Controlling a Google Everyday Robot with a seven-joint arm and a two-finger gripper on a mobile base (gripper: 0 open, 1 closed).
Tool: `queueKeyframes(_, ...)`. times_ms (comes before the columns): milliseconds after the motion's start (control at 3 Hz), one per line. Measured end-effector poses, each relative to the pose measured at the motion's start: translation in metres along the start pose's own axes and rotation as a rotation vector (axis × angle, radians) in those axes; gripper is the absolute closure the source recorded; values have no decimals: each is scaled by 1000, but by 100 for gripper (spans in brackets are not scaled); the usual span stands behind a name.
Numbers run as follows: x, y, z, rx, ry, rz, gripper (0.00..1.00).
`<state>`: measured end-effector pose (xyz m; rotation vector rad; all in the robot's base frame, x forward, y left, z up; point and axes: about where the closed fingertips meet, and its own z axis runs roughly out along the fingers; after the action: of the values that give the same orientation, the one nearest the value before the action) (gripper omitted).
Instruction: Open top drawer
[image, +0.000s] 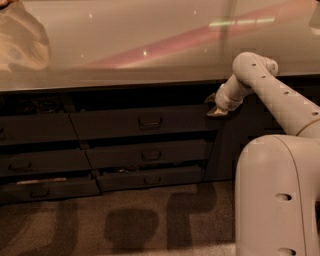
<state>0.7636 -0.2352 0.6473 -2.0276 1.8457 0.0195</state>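
The top drawer (110, 125) is showing a matt, dark grey front, smooth like painted metal. Above the top drawer, the countertop (150, 45) is gleaming glossy, catching reflections. At the top drawer's right end the gripper (216, 106) is sitting on a smooth, off-white, plastic-looking arm (280, 95); below the top drawer the floor (75, 220) is looking rough, carpet-like
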Motion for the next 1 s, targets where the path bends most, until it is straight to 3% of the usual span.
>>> queueKeyframes(1000,-1,4,-3,-3,-2,-5,100)
